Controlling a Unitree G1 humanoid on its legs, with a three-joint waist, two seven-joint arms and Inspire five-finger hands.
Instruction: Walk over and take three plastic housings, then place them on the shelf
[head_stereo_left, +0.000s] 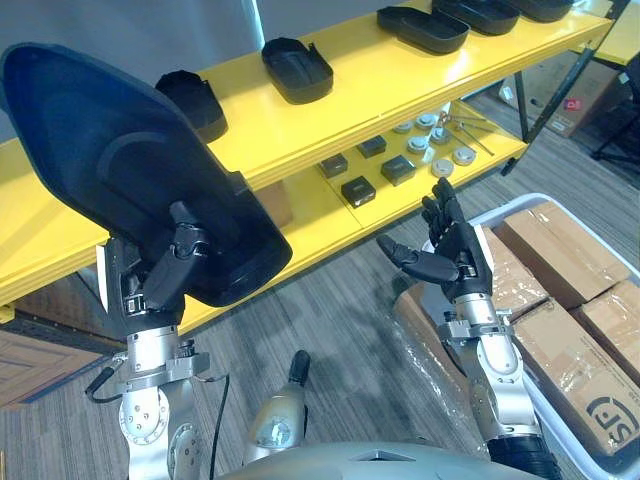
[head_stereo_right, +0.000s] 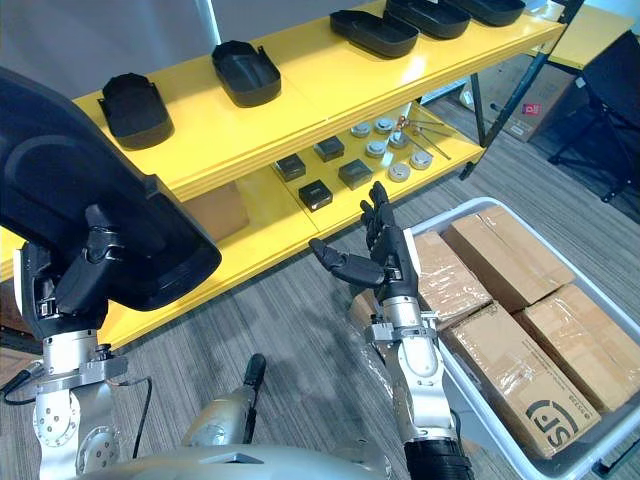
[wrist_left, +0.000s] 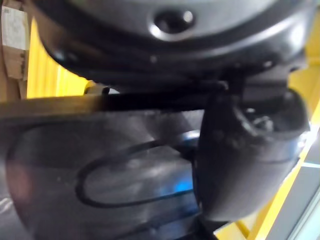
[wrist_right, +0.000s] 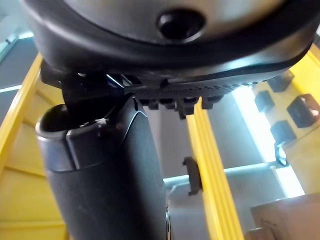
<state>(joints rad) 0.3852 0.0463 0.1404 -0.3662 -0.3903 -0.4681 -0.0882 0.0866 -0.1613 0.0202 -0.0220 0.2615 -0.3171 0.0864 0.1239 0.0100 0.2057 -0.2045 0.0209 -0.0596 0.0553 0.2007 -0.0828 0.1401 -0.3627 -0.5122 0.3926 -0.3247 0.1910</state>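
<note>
The left hand (head_stereo_left: 165, 262) has its fingers clamped on a large black plastic housing (head_stereo_left: 110, 170), the yellow shelf (head_stereo_left: 400, 75) with more housings (head_stereo_left: 297, 68) just beyond; the right hand (head_stereo_left: 458, 252) has its fingers spread wide and empty, near cardboard boxes (head_stereo_left: 560, 250).

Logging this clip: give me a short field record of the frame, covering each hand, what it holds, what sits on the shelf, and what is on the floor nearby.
Left hand: shut on a large black plastic housing, held raised in front of the shelf
Right hand: open, empty, raised beside the bin
Shelf top level: yellow shelf with several black housings in a row
Shelf lower level: small black boxes and round metal parts
Floor at right: white bin filled with cardboard boxes
</note>
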